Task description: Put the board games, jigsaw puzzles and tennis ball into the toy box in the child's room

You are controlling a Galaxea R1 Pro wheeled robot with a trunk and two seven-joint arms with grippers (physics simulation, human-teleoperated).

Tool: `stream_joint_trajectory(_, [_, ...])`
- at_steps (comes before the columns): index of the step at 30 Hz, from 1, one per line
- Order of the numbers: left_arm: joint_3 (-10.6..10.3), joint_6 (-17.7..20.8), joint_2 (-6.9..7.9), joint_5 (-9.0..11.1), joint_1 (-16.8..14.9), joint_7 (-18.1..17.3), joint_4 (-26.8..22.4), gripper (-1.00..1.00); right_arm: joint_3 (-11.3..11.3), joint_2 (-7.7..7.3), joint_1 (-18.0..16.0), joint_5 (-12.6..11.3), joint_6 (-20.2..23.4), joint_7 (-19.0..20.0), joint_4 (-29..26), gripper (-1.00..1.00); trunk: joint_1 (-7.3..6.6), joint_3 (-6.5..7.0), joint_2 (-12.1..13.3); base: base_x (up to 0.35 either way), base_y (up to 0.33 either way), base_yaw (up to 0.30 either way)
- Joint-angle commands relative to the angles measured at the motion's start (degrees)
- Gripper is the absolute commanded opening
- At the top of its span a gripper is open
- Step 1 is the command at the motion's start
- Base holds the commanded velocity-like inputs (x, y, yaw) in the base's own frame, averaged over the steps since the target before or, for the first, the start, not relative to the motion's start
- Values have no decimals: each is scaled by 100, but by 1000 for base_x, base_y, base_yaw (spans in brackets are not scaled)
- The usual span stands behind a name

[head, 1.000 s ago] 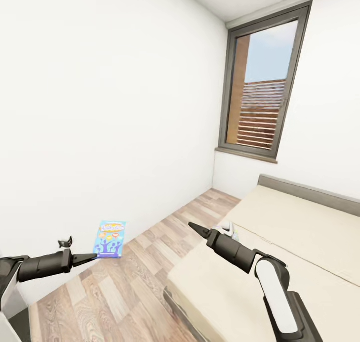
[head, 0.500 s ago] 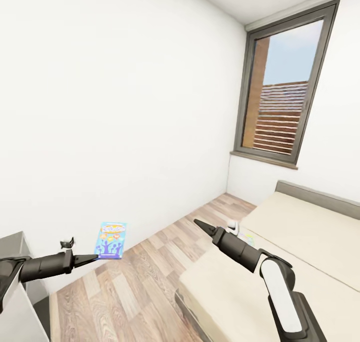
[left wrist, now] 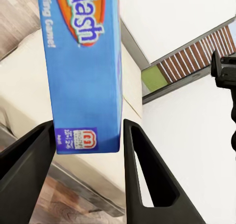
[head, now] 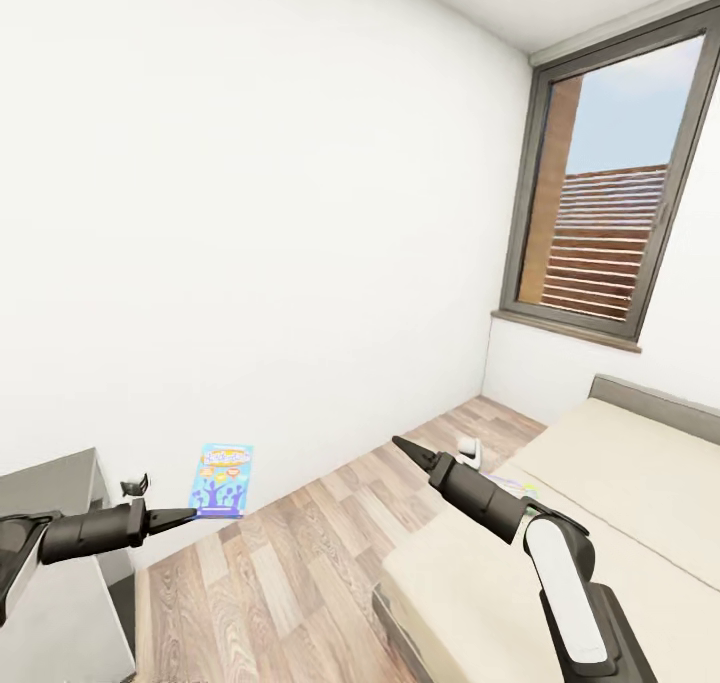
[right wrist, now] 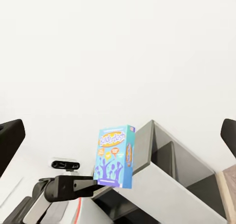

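Left tool (head: 188, 513) is clamped on the bottom edge of the blue board game (head: 220, 479), holding it upright over the wood floor (head: 290, 583). Right tool (head: 402, 447) is empty, fingers spread, above the bed (head: 600, 483). Window (head: 610, 233) beyond.

Blue board game box (head: 221, 479), upright, gripped at its lower edge by left claw (head: 190, 513)

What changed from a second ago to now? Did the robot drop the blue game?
No. The robot turned to its left, so the window and bed slid right in the head view and a grey unit came in at the left. The left claw still grips the blue game box upright. The right claw stays empty, reaching forward.
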Motion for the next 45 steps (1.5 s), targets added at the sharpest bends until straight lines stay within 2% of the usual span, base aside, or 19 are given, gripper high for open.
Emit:
stream_joint_trajectory(1, [3, 56, -1, 6, -3, -19, 2, -100, -19, 7, -2, 9, 41, 19, -1, 100, 2, 5, -4, 0, 0, 209])
stream_joint_trajectory(11, [8, 57, 7, 13, -3, -22, 2, -100, -12, 20, -2, 47, 17, -22, 0, 100, 2, 75, -4, 0, 0, 209])
stream_joint_trajectory(19, [51, 160, 88, 44, -1, -141, 8, -100, 13, 48, -2, 58, 4, -44, 0, 100, 2, 131, -4, 0, 0, 209])
stream_joint_trajectory(25, [54, 186, 406, 92, 12, -141, 10, -100, 27, 44, -2, 56, -72, -45, 2, 100, 2, 173, -4, 0, 0, 209])
stream_joint_trajectory(29, [54, 189, 504, 106, 14, -141, 11, -100, 36, 43, -2, 50, -118, -45, 7, 100, 2, 201, -4, 0, 0, 209])
stream_joint_trajectory(45, [52, 189, 484, 99, 14, -141, 11, -100, 40, 36, -2, 49, -128, -45, 9, 100, 2, 314, -4, 0, 0, 209])
